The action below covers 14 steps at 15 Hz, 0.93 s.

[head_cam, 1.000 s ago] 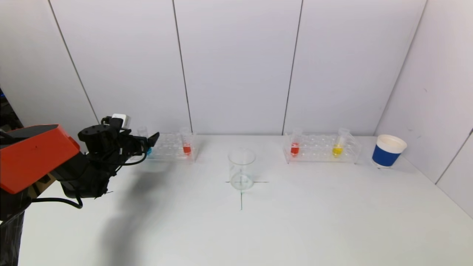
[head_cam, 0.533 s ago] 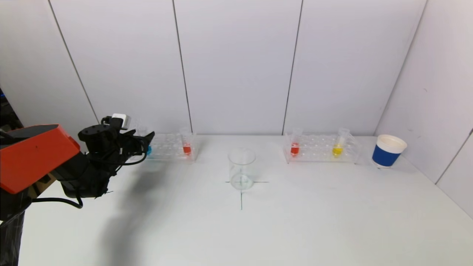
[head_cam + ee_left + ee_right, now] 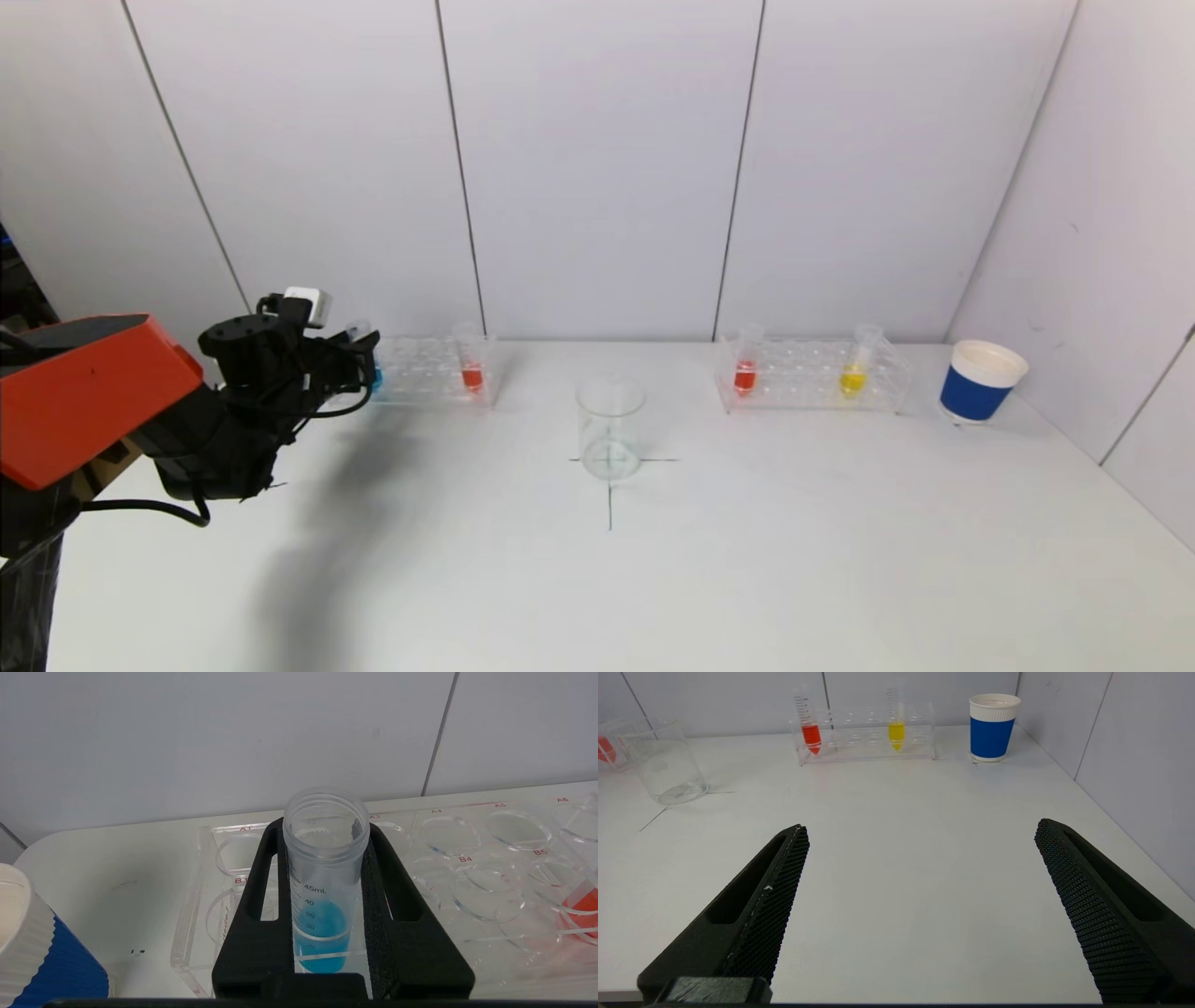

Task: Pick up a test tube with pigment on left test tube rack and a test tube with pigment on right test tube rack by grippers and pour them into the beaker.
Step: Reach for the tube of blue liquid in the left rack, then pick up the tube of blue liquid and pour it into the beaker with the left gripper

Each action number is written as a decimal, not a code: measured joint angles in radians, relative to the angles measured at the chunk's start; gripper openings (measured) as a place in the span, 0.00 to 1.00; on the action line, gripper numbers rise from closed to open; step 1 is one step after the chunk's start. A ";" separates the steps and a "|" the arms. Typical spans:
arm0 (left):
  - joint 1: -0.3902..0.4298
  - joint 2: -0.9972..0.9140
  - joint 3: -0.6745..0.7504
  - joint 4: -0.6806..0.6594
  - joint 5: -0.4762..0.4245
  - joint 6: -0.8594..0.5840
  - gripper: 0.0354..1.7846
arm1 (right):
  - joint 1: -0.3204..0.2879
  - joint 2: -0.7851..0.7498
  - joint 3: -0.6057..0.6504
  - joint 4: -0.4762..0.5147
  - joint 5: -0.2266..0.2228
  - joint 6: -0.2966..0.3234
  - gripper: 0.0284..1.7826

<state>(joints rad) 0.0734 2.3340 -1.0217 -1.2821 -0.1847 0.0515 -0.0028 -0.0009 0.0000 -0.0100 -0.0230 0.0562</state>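
My left end effector is clamped on the blue-pigment test tube, which stands upright in the left rack at its outer end; the red tube sits at the rack's other end. My right end effector hangs over bare tabletop with its fingers spread wide. The beaker stands between the 2 racks, and the right rack holds 1 red and 1 yellow tube.

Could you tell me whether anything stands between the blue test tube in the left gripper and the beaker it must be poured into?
Only the red test tube in the left rack stands near that line; the table between the blue test tube in the left gripper and the beaker looks bare.
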 joint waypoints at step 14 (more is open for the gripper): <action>0.000 -0.030 -0.004 0.029 0.010 -0.003 0.23 | 0.000 0.000 0.000 0.000 0.000 0.000 0.99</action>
<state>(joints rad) 0.0734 2.3038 -1.0255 -1.2532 -0.1745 0.0489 -0.0028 -0.0009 0.0000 -0.0104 -0.0230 0.0562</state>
